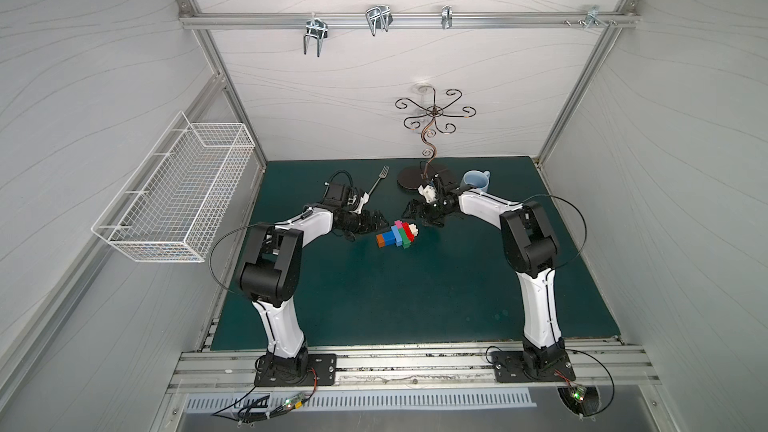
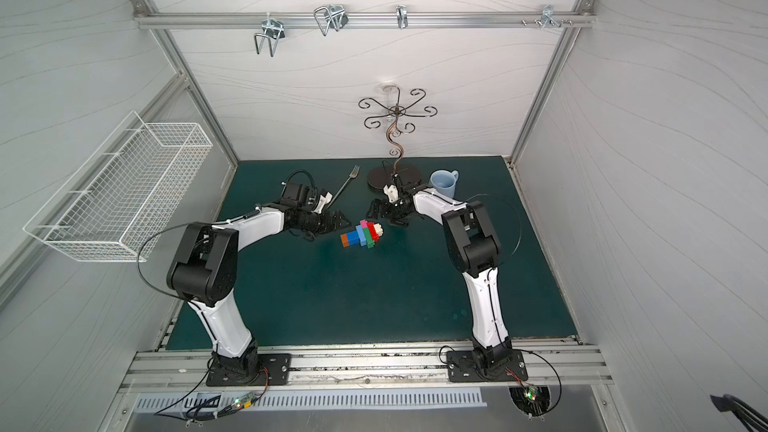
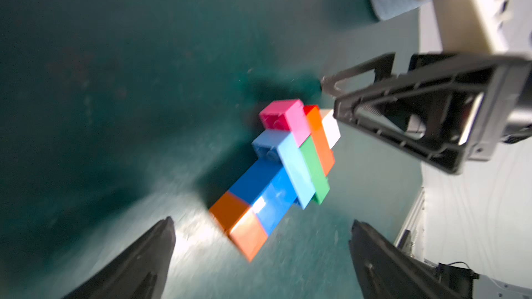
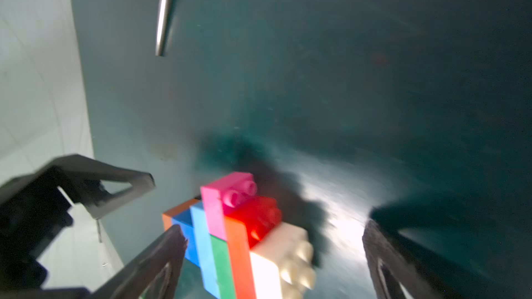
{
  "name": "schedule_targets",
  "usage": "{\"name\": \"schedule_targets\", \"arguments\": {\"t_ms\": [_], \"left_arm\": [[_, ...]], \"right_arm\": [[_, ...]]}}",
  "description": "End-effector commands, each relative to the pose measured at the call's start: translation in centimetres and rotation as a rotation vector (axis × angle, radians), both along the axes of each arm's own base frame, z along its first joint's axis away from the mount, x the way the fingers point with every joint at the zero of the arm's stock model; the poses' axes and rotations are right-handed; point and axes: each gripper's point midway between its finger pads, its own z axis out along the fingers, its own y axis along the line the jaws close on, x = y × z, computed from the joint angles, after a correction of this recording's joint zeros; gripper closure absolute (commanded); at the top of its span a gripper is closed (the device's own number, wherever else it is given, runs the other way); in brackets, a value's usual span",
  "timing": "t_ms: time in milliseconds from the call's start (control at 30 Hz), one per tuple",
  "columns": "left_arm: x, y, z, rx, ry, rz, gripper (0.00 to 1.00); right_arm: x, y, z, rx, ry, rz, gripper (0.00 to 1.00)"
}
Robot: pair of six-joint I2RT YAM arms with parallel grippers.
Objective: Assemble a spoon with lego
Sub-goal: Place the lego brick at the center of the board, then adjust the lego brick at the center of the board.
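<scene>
Lego bricks looked all snapped into one many-coloured spoon, loose near the thin silver fork, with black left claw and right claw both open, nothing left to build.

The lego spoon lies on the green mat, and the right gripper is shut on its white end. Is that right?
No. The right gripper is open, its jaws spread wide and not clamped on the spoon; the right wrist view shows it. The spoon does lie on the green mat.
</scene>
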Motion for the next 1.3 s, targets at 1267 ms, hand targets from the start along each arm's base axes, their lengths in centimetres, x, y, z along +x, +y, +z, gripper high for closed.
{"name": "schedule_targets", "arguments": {"t_ms": [1267], "left_arm": [[-1.1,23.3,4.2,0.697,-0.749,0.741,0.0]], "right_arm": [[-5.5,-30.0,7.3,-0.461,-0.99,-0.667,0.01]]}}
